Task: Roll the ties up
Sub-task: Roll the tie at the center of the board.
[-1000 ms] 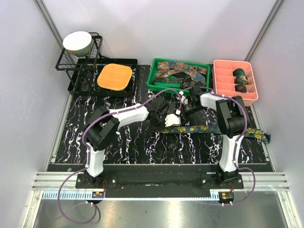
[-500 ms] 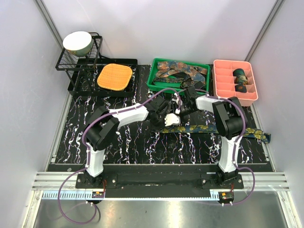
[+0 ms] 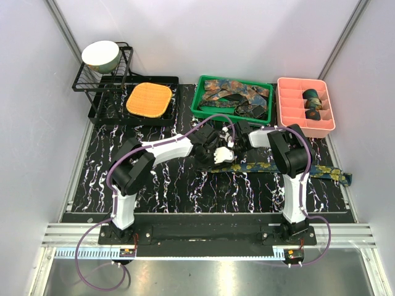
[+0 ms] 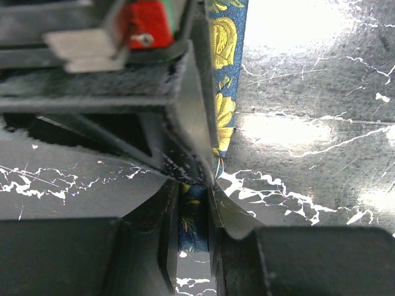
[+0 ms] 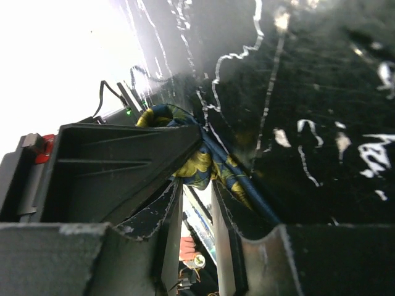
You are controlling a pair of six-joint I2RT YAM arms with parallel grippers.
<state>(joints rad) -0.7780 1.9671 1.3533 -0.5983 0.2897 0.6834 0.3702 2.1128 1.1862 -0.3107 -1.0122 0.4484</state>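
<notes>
A long navy tie with gold-yellow flowers (image 3: 265, 166) lies flat across the black marbled mat, running right to the mat's edge. Its left end is bunched between both grippers. My left gripper (image 3: 220, 154) is shut on the tie, which shows between its fingers in the left wrist view (image 4: 192, 206) and runs on beyond (image 4: 223, 68). My right gripper (image 3: 235, 135) meets it from the right, tip to tip. In the right wrist view its narrow jaws (image 5: 197, 185) pinch the curled tie end (image 5: 199, 165).
A green bin (image 3: 200, 98) holds several loose ties. A pink divided tray (image 3: 289, 105) at the back right holds rolled coils (image 3: 313, 97). An orange waffle pad (image 3: 149, 100) lies on a black tray, next to a wire rack with a bowl (image 3: 100, 55).
My right gripper has moved left along the tie and closed in on the left gripper. The left gripper has stayed in place on the tie end.
</notes>
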